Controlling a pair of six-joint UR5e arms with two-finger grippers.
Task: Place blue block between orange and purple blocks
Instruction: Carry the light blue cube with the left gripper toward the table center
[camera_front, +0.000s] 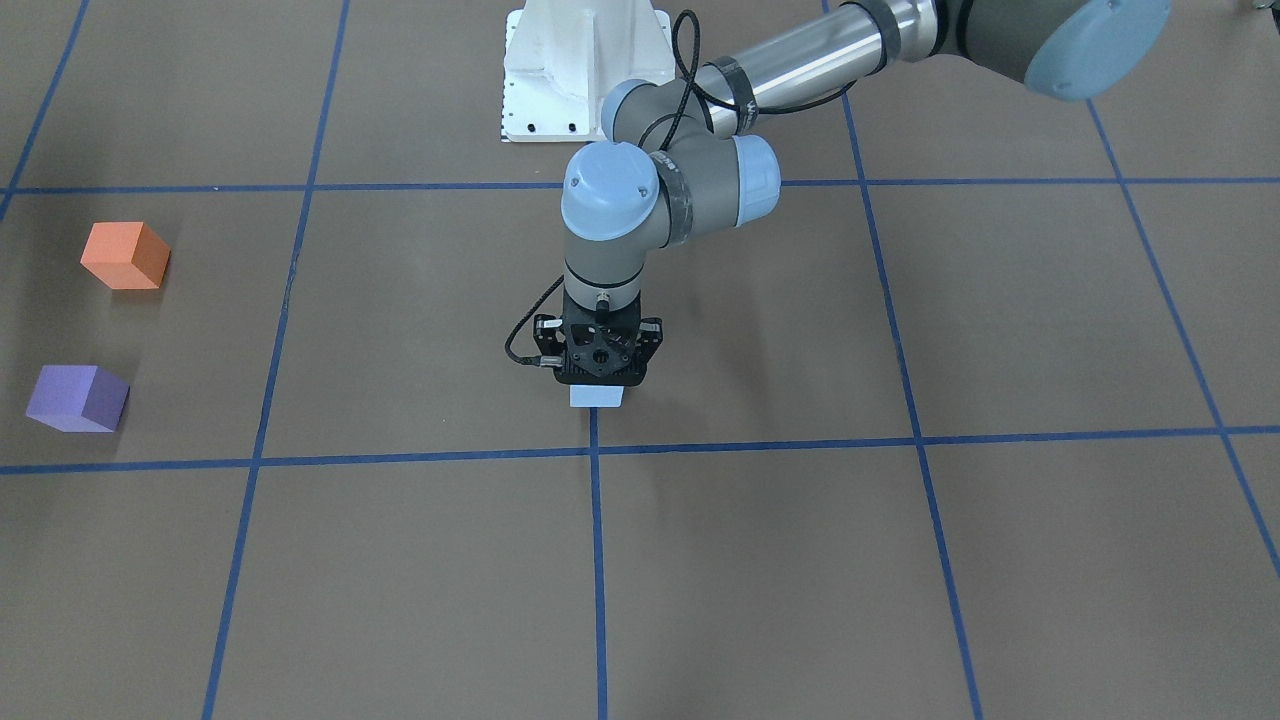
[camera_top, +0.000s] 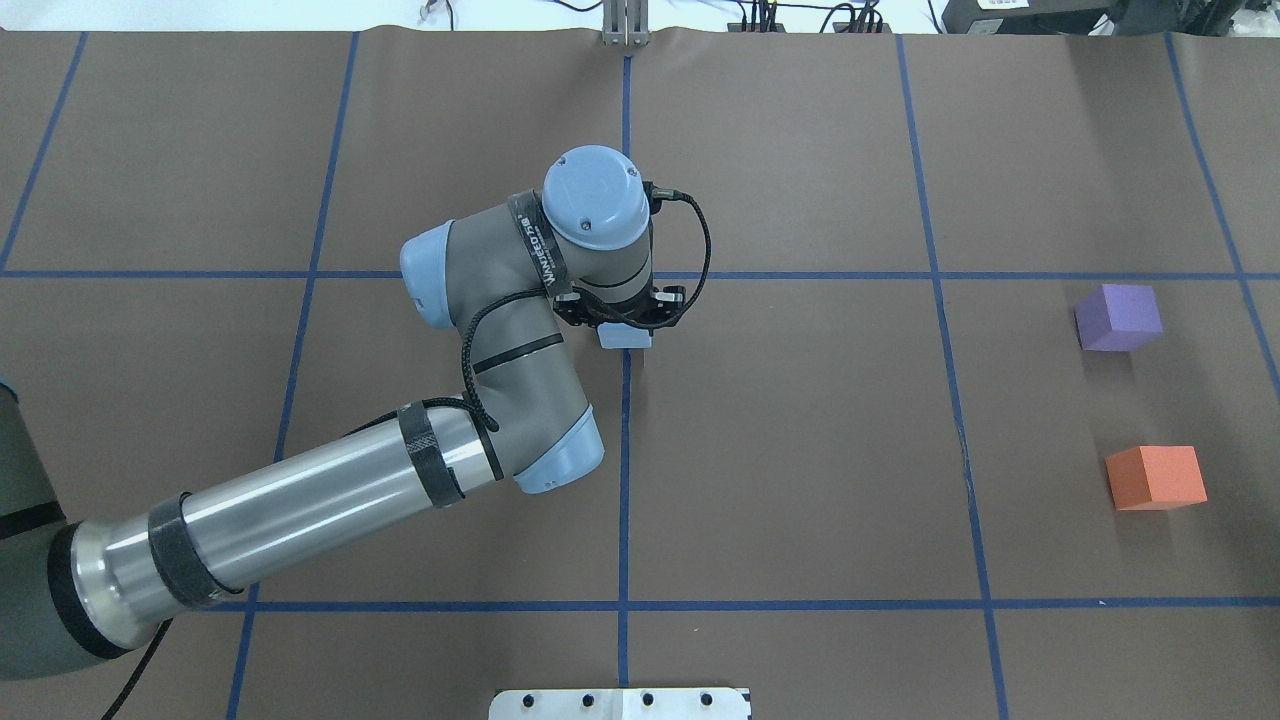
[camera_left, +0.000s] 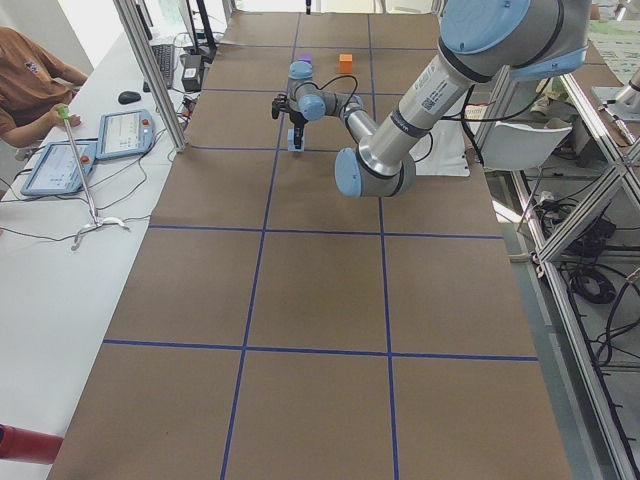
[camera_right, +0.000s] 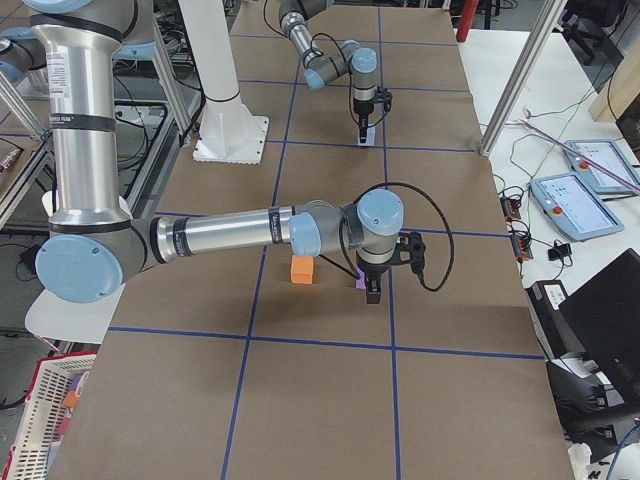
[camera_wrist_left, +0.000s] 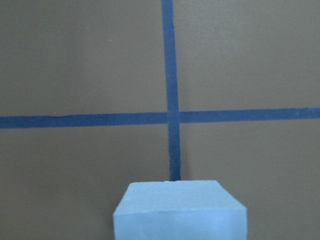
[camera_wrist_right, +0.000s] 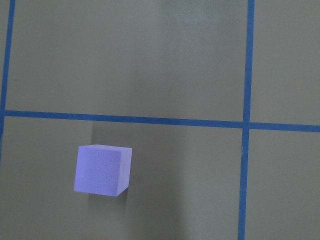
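Observation:
My left gripper (camera_front: 598, 385) points straight down at the table's middle and is opening at the light blue block (camera_front: 597, 397), whose lower part shows under the gripper body. The block also shows in the overhead view (camera_top: 626, 338) and fills the bottom of the left wrist view (camera_wrist_left: 180, 210). I cannot tell whether it touches the table. The orange block (camera_top: 1155, 477) and the purple block (camera_top: 1118, 316) sit apart at the table's far right. The purple block also shows in the right wrist view (camera_wrist_right: 102, 170). My right gripper (camera_right: 373, 292) shows in the exterior right view, over the purple block; I cannot tell whether it is open.
Blue tape lines (camera_top: 626, 480) divide the brown table into squares. The white robot base plate (camera_front: 585, 70) stands at the robot's edge. An operator's desk with tablets (camera_left: 90, 150) runs along the far side.

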